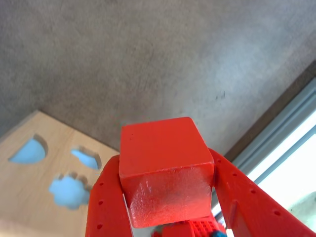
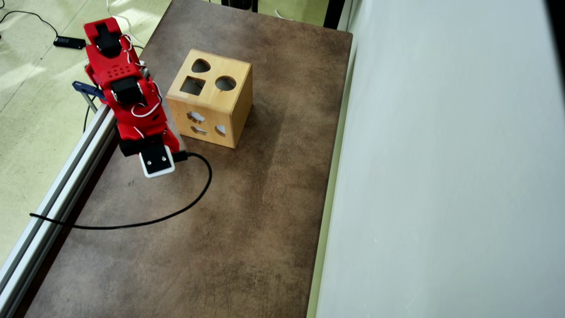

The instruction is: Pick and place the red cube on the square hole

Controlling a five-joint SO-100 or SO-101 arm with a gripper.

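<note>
Carrying the cube toward the box

Our gripper (image 1: 168, 217) clamps the red cube (image 1: 165, 163); in the overhead view the square hole (image 2: 193, 85) sits at one o'clock, so next we lift and align.

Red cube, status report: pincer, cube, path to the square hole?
Pincer shut on red cube. Cube held above the table, beside the box. Square hole open, nothing covering it.

You get even daylight in both views. In the wrist view the red cube (image 1: 165, 173) is soft and glossy up close, and the right edge blows out white. In the overhead view the wooden box (image 2: 212, 104) casts a faint shadow rightward.
</note>
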